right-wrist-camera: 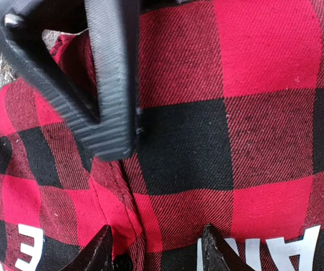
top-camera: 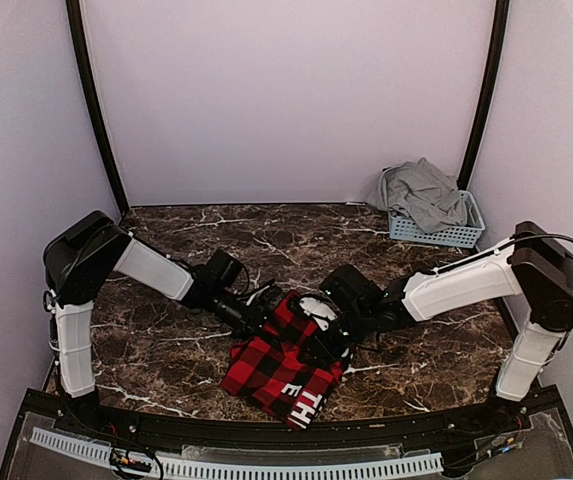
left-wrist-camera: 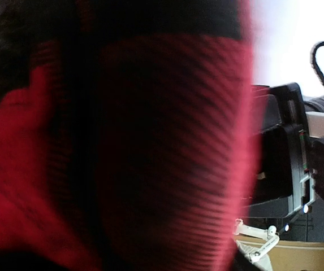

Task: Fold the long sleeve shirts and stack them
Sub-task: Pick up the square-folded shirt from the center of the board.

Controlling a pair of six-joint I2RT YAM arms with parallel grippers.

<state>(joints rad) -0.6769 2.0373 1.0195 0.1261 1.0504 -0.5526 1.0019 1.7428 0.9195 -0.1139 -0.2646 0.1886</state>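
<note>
The red-and-black check shirt lies folded at the front middle of the table, white letters at its near edge. My left gripper is at the shirt's raised far-left edge. Blurred red cloth fills the left wrist view and hides the fingers. My right gripper hangs over the shirt's right part. In the right wrist view its fingertips stand apart over the check cloth, and the left gripper's ribbed finger rests on the cloth. The grey shirt lies crumpled in the basket.
The pale blue slatted basket stands at the back right corner. Dark marble tabletop lies around the shirt. Flat pale walls close the back and sides. A black rail runs along the near edge.
</note>
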